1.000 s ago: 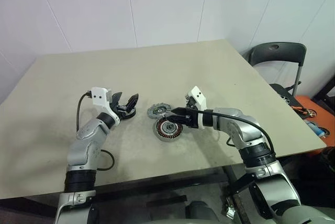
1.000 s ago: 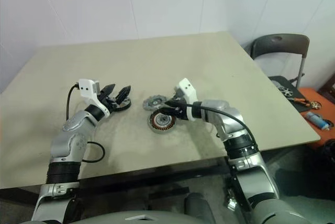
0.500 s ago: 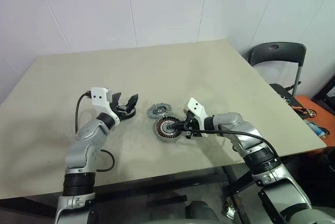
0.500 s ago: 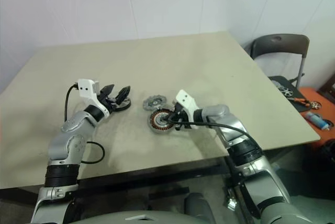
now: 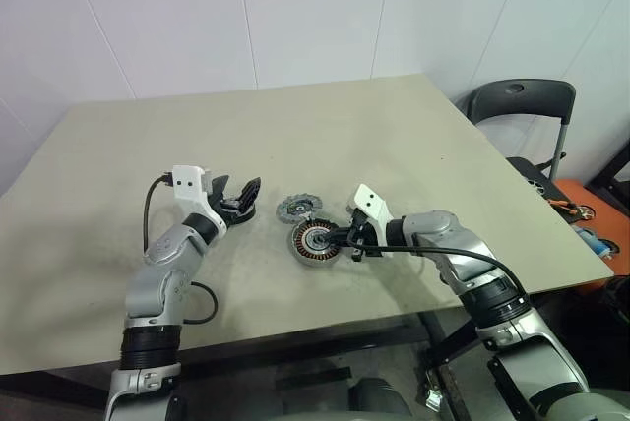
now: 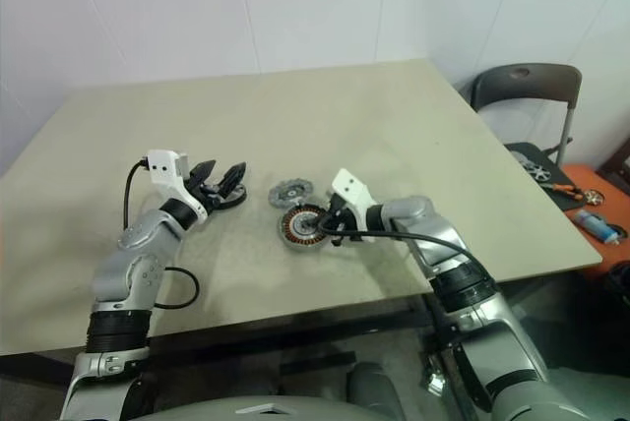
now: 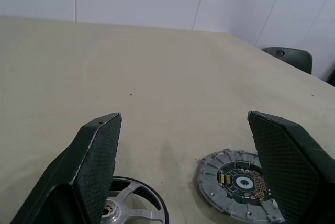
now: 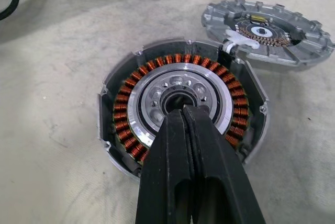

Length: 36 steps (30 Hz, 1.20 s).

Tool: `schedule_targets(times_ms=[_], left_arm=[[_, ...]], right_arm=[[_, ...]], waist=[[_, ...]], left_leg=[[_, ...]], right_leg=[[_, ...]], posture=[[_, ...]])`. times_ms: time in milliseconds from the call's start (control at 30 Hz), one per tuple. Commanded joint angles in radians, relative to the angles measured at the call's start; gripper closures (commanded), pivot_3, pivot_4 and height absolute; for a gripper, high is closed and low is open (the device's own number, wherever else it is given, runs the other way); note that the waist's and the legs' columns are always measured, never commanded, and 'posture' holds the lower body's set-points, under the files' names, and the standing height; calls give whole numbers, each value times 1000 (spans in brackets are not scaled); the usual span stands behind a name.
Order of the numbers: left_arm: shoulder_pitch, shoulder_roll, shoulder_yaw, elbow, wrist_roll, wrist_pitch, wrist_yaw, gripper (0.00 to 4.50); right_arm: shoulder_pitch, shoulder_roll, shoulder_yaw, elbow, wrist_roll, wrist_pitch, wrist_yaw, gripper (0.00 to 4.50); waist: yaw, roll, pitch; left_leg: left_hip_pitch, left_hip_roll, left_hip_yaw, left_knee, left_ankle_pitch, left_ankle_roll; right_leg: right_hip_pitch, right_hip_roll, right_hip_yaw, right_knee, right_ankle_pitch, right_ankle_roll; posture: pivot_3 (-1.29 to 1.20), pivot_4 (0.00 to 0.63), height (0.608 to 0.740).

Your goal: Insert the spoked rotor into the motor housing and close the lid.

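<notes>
Spanning most of the head views, a beige table carries the three motor parts near its front edge; a dark chair stands past its right corner. The motor housing, largest of the discs, lies flat with its ring of copper windings around a silver centre, between the two arms. Just behind it, rim almost touching rim, lies the lid, grey and toothed, dark-centred face up. The spoked rotor lies flat to the left of both, apart from them, under the left gripper.

The left gripper hovers over the rotor with its fingers spread wide and holding nothing; it stands as it did a second ago.

The right gripper has changed. A second ago it hung half open above the housing's right edge, reaching toward the lid; now it sits lower, its fingers pressed together with nothing between them, their tips over the housing's central bore. Whether the tips touch the hub cannot be told.

The housing, lid and rotor lie where they lay a second ago.
</notes>
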Motion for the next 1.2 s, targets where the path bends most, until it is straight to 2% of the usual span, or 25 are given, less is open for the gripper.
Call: schedule_targets(times_ms=[33, 667, 900, 1200], left_arm=[[-19, 4, -2, -45, -1, 2, 6, 390], [-4, 6, 6, 36, 17, -66, -25, 390], [8, -4, -2, 24, 19, -69, -21, 390], [15, -6, 3, 22, 22, -70, -19, 390]], right_arm=[[-11, 28, 13, -30, -7, -13, -16, 4468], [-5, 55, 17, 2, -46, -51, -50, 4468], [-16, 119, 15, 29, -69, -74, -122, 4468], [4, 100, 20, 14, -72, -67, -103, 4468]], waist=[[0, 0, 0], [1, 0, 0], [0, 0, 0], [0, 0, 0]], left_leg=[[0, 0, 0, 0, 0, 0], [0, 0, 0, 0, 0, 0], [0, 0, 0, 0, 0, 0], [0, 0, 0, 0, 0, 0]], right_leg=[[0, 0, 0, 0, 0, 0], [0, 0, 0, 0, 0, 0], [0, 0, 0, 1, 0, 0], [0, 0, 0, 0, 0, 0]], posture=[[0, 0, 740], [0, 0, 740], [0, 0, 740], [0, 0, 740]])
